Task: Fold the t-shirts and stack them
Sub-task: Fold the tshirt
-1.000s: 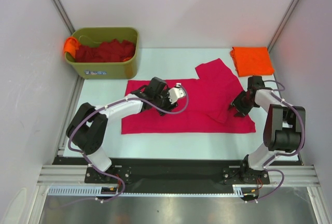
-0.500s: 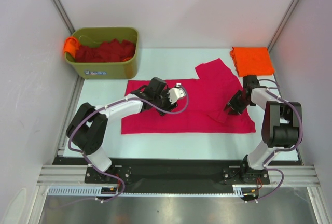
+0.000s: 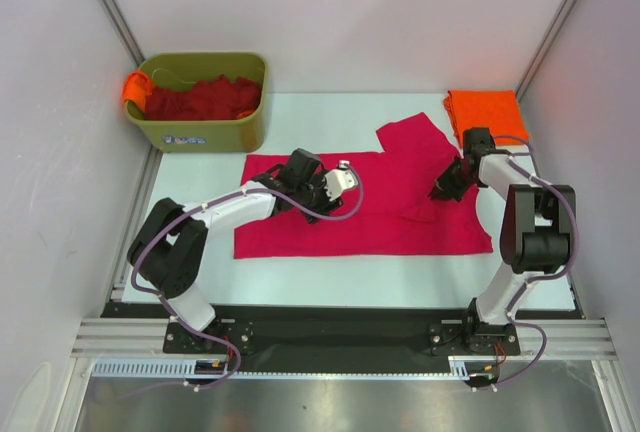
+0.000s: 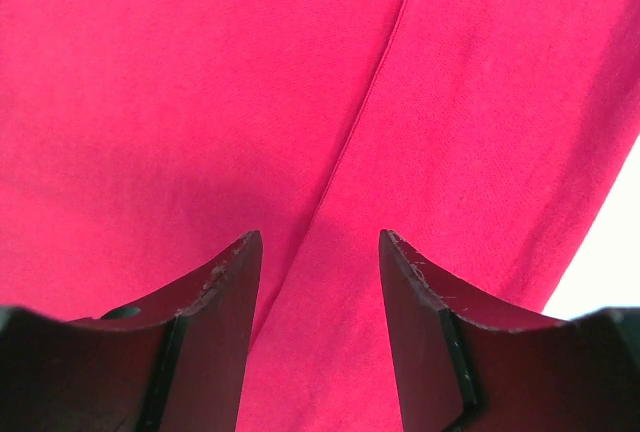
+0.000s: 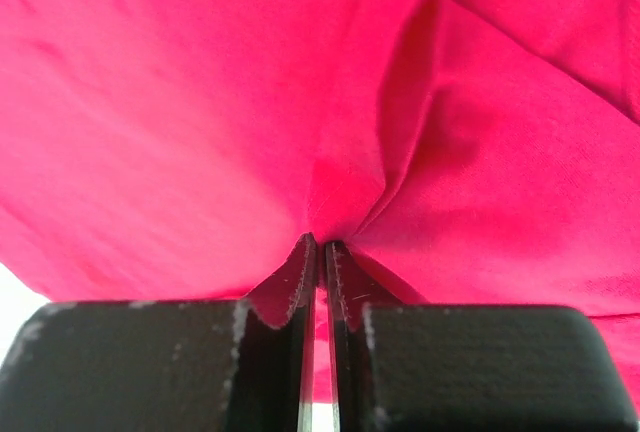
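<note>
Item: crimson-pink t-shirt point(image 3: 300, 232), spread across the middle of the pale table point(image 3: 330, 112), one flap angled toward the far right corner.

Item: orange t-shirt point(image 3: 487, 115), folded, at the far right of the table, just beyond the crimson cloth. Seen in the overhead view only.

Item: olive-green bin point(image 3: 215, 134), far left corner, holding heaped dark red t-shirts point(image 3: 200, 99); an orange cloth point(image 3: 133, 90) hangs over its left rim. Overhead view only.

Item: left gripper point(image 4: 318, 239). Overhead it sits over the shirt's upper middle, but the gap of its jaws cannot be read there. Its wrist camera shows the fingers set moderately apart with nothing between them, flat cloth beyond, a seam point(image 4: 370, 102) running up between them, and a sliver of table at the right edge.

Item: right gripper point(image 5: 320, 244). Overhead it sits at the shirt's right side, near the orange shirt. Its wrist camera alone shows the grip: jaws pressed together, pinching a ridge of the crimson cloth, with folds fanning out from the tips.
</note>
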Tool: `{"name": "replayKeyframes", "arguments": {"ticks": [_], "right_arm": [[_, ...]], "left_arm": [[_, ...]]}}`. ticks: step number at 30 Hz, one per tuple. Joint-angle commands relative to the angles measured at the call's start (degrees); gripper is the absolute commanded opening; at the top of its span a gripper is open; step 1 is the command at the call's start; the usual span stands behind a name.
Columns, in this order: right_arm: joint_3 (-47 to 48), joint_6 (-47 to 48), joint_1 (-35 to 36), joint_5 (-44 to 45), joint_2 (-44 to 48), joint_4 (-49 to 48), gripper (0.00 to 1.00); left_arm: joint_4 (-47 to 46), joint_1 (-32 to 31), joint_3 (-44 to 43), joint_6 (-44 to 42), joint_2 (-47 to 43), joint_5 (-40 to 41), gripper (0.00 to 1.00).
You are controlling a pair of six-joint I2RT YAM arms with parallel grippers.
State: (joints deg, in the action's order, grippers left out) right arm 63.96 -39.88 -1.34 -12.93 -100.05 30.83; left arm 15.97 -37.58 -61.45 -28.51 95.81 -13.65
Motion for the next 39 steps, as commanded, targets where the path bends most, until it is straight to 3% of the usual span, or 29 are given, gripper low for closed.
{"name": "replayKeyframes", "arguments": {"ticks": [1, 5, 12, 14, 21, 29, 32, 36, 39], "right_arm": [[5.7, -1.4, 1.2, 0.6, -2.2, -0.6, 0.06], [9.6, -2.4, 4.1, 1.3, -7.2, -0.6, 0.08], [15.3, -2.6, 5.7, 2.2, -11.7, 1.7, 0.42], [15.6, -2.5, 6.3, 2.4, -11.2, 2.1, 0.47], [17.8, -4.0, 7.5, -0.2, -6.7, 2.7, 0.57], [19.5, -4.3, 7.5, -3.8, -7.3, 2.9, 0.57], [19.8, -1.7, 7.3, -0.6, -6.4, 5.9, 0.57], [17.5, 4.8, 5.0, 0.2, -2.6, 8.5, 0.61], [16.9, 9.0, 5.7, 8.3, 0.5, 13.8, 0.61]], "left_arm": [[-0.6, 0.3, -0.7, -0.8, -0.6, 0.2, 0.56], [-0.7, 0.3, -0.7, -0.8, -0.7, 0.5, 0.56], [-0.9, 0.4, 0.3, -1.5, -1.1, 1.2, 0.56], [-1.0, 0.4, 0.3, -1.5, -1.0, 1.0, 0.56], [-2.1, 0.3, -4.2, 2.0, -0.2, -3.8, 0.57], [-2.5, -0.7, -8.4, 6.7, 0.6, -7.8, 0.58], [0.5, 1.4, -7.7, 6.8, -1.3, -7.7, 0.58], [4.2, 9.1, -3.7, 6.6, -4.0, -8.1, 0.58], [6.7, 13.6, -0.7, 4.3, -5.7, -4.7, 0.57]]}}
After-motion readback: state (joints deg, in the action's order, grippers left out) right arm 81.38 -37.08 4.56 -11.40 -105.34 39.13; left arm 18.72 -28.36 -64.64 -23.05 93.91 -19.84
